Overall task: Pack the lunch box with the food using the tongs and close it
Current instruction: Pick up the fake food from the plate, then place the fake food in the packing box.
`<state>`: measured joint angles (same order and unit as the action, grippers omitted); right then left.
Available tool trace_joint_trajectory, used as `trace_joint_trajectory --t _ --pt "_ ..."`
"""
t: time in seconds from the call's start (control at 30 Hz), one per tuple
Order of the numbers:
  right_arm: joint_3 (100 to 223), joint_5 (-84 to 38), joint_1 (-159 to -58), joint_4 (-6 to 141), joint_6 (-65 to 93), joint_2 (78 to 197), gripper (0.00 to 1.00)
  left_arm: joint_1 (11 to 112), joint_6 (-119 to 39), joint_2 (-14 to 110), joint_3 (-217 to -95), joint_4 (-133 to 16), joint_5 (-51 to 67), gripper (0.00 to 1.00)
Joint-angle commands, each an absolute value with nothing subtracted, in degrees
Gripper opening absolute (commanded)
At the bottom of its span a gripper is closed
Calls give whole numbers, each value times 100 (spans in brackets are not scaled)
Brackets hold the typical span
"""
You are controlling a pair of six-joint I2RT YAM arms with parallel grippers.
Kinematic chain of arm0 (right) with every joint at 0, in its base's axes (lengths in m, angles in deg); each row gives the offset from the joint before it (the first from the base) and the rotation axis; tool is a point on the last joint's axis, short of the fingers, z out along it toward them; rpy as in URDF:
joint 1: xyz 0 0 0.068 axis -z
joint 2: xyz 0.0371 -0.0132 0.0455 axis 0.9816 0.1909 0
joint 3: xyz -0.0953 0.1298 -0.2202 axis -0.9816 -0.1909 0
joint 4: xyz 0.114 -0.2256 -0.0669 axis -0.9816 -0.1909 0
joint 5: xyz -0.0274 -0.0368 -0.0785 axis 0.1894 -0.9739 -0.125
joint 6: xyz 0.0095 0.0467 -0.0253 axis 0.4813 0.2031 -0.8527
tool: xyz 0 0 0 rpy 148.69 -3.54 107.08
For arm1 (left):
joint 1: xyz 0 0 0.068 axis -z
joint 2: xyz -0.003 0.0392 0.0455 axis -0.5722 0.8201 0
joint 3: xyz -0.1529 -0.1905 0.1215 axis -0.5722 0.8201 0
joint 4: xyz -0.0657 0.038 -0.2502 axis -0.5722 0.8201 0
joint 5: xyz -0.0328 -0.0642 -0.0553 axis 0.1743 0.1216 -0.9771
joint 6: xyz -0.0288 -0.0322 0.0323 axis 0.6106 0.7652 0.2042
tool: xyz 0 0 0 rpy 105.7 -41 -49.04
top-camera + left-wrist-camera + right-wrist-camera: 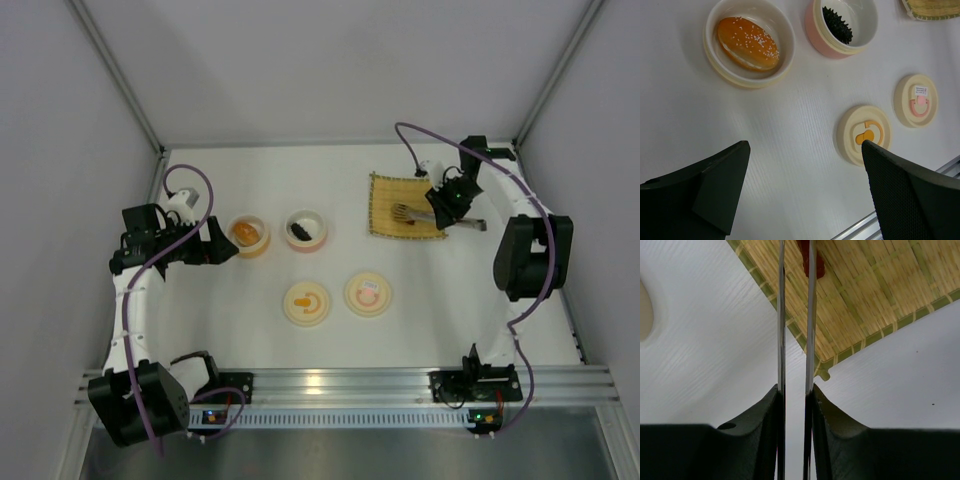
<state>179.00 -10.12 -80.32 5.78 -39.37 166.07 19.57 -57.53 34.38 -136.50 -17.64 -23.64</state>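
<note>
My right gripper [795, 390] is shut on the silver tongs [781, 315], one arm against each finger, above the near edge of a bamboo mat [875, 295]. The tong arms run almost parallel up to a small red-brown food piece [809, 262] lying on the mat, which shows between them near the tips. In the top view this gripper [443, 207] hangs over the mat [380, 215]. My left gripper [805, 145] is open and holds nothing, beside the cream bowl [715, 60] holding the orange bun [747, 43]. A pink bowl [815, 35] holds the black piece [836, 25].
Two flat round lids lie nearer the arms, one with an orange mark [307, 303] and one with a pink mark [367, 294]. The two bowls [248, 236] [306, 230] stand side by side at mid-table. White walls enclose the table on three sides.
</note>
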Motion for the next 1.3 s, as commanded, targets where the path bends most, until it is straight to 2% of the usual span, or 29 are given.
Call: trace_joint_trajectory --t 0.0,0.43,0.8,0.93,1.27 --pt "17979 -702 -8049 537 -3873 15979 0 1917 -5771 3386 -13800 -1912 -2437 98" --pt "18137 -314 -8408 335 -3031 15478 0 1917 -5762 3360 -13800 -1947 -2437 98" --pt "17909 -630 -10289 1503 -763 14871 0 1917 -5630 3351 -13800 -1956 -2384 98" --pt "18005 -990 -10877 1942 -183 15002 0 1917 -5621 3360 -13809 -2000 -2402 98" --pt "18392 -1509 -11573 2435 390 15872 0 1909 -5735 3307 -13774 -1947 -2358 98"
